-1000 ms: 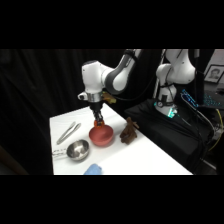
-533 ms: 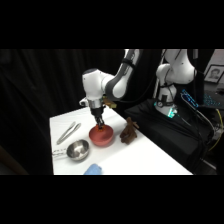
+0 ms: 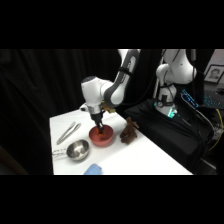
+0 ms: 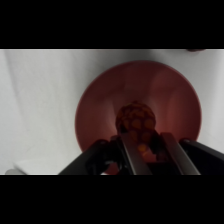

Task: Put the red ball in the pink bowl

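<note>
The ball is right over the bowl now, held between the two fingers of the gripper, which are pulled in narrow on each side of it. A moment ago the gripper hung higher above the bowl; it has since come down, and in the side view the gripper dips into the bowl. To me that means the job is nearly done: the ball is at the right place, and what is left is to open the fingers so the ball drops, then lift away. I can't tell if the ball is touching the bottom of the bowl or hanging just above it. Going across the table from left to right, the tongs lie near the left edge, with the metal bowl just in front of them. A bit of blue cloth peeks in at the front edge. Next comes the pink bowl with the gripper in it, and then the brown figure standing just beside the bowl on its right. None of these seem to have moved. I looked for words or labels, but I can't read any writing on the arm, the bowls or the table. There is a glowing green light on the gear behind the table, but no letters show there.
</note>
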